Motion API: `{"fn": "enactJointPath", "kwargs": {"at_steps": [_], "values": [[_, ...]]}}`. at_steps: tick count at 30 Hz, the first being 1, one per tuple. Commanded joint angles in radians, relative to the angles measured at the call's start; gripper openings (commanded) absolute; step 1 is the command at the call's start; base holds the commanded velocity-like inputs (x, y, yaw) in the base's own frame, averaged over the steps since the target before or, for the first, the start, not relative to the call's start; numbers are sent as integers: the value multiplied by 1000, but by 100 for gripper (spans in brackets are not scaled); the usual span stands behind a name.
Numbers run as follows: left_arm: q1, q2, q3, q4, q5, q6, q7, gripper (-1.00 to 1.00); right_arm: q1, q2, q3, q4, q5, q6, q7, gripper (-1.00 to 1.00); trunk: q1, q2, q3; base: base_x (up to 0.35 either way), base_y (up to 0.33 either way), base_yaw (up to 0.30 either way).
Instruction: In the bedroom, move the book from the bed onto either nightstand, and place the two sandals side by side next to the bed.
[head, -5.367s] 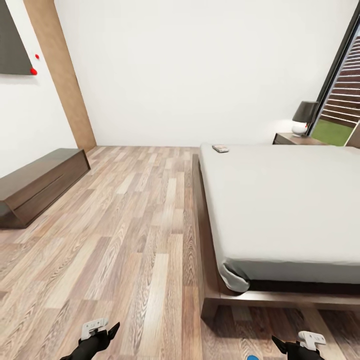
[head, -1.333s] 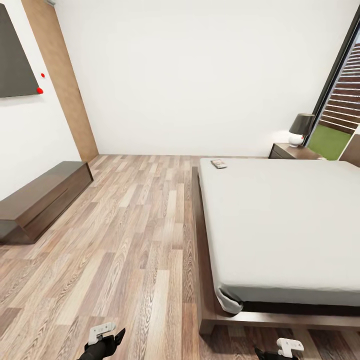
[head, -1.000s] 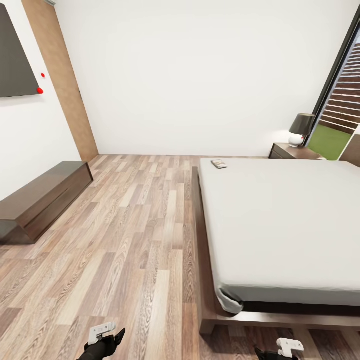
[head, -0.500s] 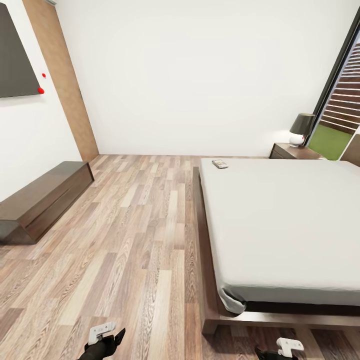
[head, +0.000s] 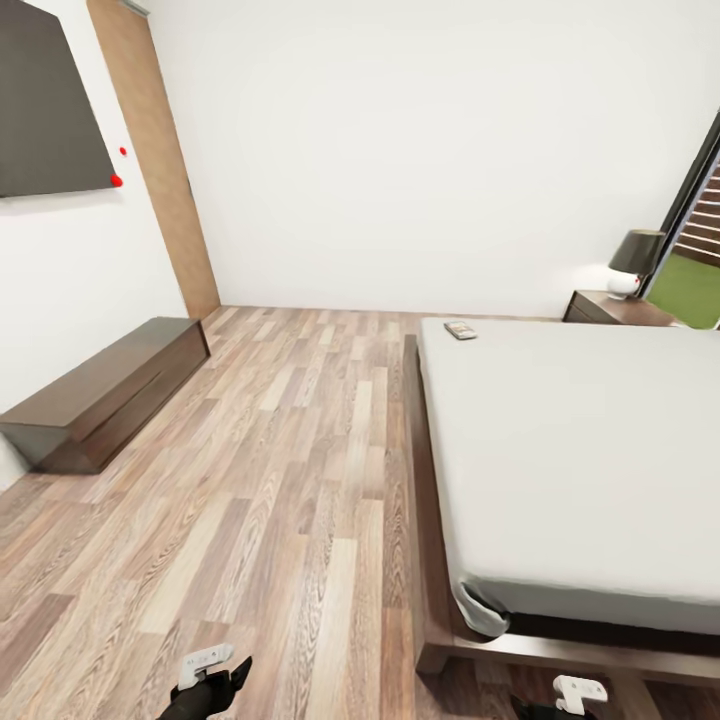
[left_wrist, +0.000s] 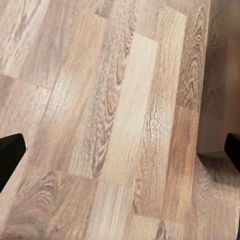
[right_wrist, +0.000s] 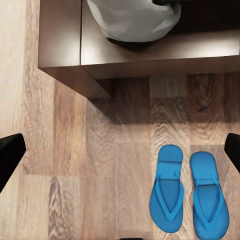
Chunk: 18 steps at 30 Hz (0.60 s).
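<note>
The bed (head: 590, 450) with its off-white mattress and dark frame takes up the right of the head view. The small book (head: 460, 330) lies on the mattress near its far left corner. Past the bed's far end stands a dark nightstand (head: 615, 307). In the right wrist view the two blue sandals (right_wrist: 168, 189) (right_wrist: 209, 196) lie side by side on the floor, just off the bed frame's corner (right_wrist: 75, 55). My right gripper (right_wrist: 120, 150) hangs open above the floor beside them. Over bare planks, my left gripper (left_wrist: 120, 150) is open too. Both grippers (head: 212, 682) (head: 565, 700) sit at the head view's bottom edge.
A long low dark dresser (head: 110, 395) stands along the left wall under a dark wall panel (head: 50, 100). On the nightstand sits a lamp (head: 635, 262). A wide strip of plank floor (head: 300, 480) runs between dresser and bed. A window (head: 700, 260) is at the far right.
The whole head view has swung, so bed, dresser and wall panel sit further right in the picture. That is the camera moving. Both grippers hold the same place, still open.
</note>
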<state>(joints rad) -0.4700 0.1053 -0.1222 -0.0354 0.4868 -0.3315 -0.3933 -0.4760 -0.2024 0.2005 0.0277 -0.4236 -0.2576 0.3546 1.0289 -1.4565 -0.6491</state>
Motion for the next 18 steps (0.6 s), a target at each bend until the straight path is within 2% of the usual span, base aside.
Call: {"fn": "enactJointPath", "kwargs": {"at_steps": [1,18], "values": [[-1,-1,-8,2,10,-3,-4,100,-1,0,8,3,-10,-5,6,100,0,0,-1,0,0,283],[-1,-4,-8,2,10,-3,-4,100,-1,0,8,3,-9,-5,6,100,0,0,-1,0,0,291]]}}
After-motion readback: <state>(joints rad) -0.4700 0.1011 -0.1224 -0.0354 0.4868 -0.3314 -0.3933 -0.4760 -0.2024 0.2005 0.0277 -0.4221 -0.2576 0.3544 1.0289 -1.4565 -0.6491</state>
